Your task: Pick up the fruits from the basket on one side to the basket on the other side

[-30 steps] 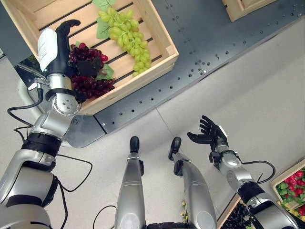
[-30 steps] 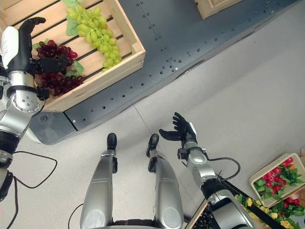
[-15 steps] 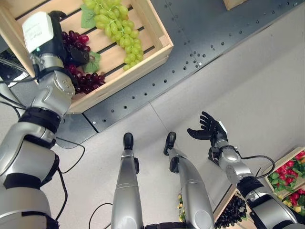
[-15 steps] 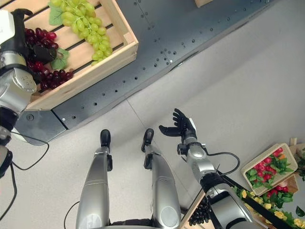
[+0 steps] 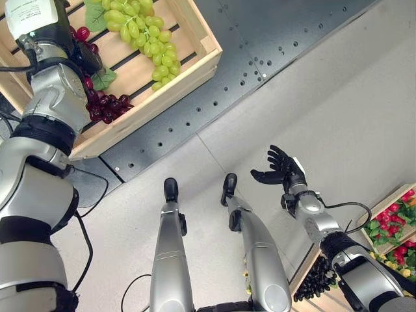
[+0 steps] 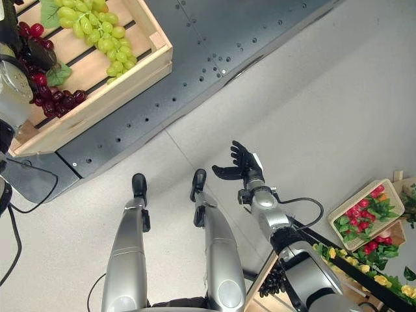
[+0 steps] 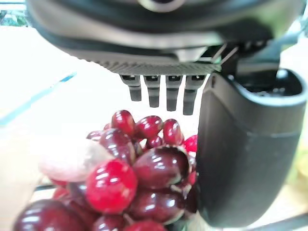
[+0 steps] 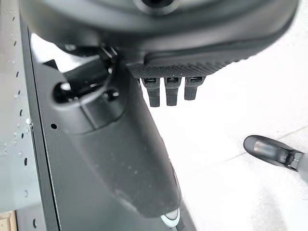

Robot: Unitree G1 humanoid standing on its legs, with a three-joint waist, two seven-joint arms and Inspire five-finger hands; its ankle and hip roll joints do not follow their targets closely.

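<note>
Dark platform [image 5: 260,58] ran across the floor [image 5: 364,130]; on it sat a slatted wooden crate [image 5: 195,49], the biggest thing in the work area. This served as the source basket.

Inside the crate: a green grape bunch [image 5: 140,32] lay on the slats toward the platform's middle, untouched. Beside it, toward the crate's outer end, a red grape bunch [image 5: 104,107] with a green leaf [image 5: 103,79] tucked between the two.

Left robot hand [image 5: 81,55] was down in the crate, right on the red grapes. The left wrist view showed the red grapes [image 7: 139,168] pressed against the thumb [image 7: 245,149], the fingers [image 7: 161,91] straight out past the bunch and not wrapped round it. So spread, touching, no firm hold that I could see.

Right robot hand [image 5: 281,170] hung over the floor, well apart from the crate, palm inward, fingers spread, nothing in it.

Off at the robot's right edge: a small box [image 6: 367,221] of red fruit and leaves, and a dark grape bunch [image 5: 318,281] low beside the right arm. Which of these marks the far basket I could not tell.

Progress, as I judged it: early in this transfer. Both bunches in the crate had yet to leave it; the red one looked to be the one in hand next, needing a closed grip, a lift and a carry across.
</note>
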